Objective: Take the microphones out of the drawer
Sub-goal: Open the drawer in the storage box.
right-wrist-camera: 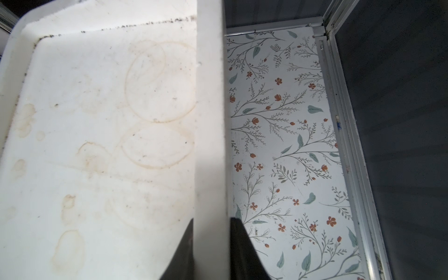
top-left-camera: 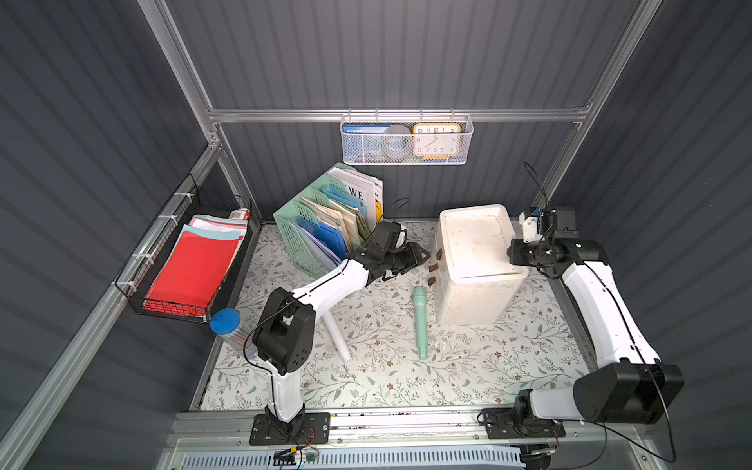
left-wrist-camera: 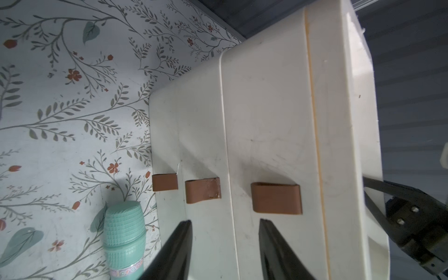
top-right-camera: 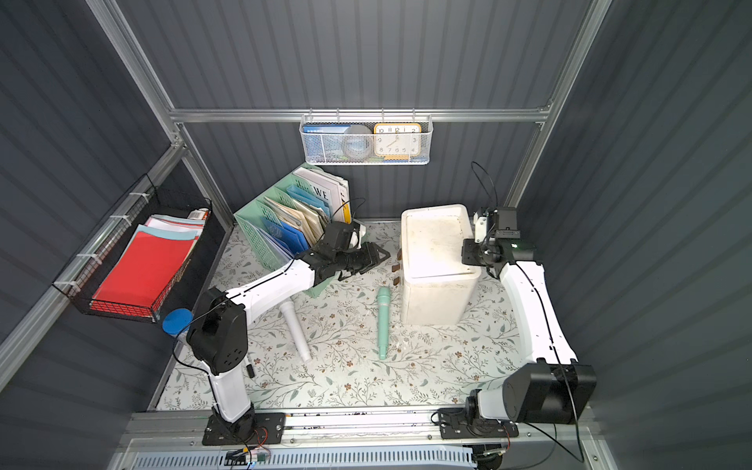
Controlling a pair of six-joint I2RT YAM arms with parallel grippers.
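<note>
The floral bench (top-left-camera: 488, 366) carried a white drawer unit (top-left-camera: 476, 252) toward its back right, with no drawer visibly pulled out. The right tool (right-wrist-camera: 212, 220) was clamped tight on the unit's raised top rim, evidently to steady it. The left tool (left-wrist-camera: 225, 221) stood half open and empty, just short of the brown pull tabs (left-wrist-camera: 276, 198). The teal microphone (top-left-camera: 419, 321) lay on the bench beside the unit's front, out of the drawer, with open room toward the near edge.
</note>
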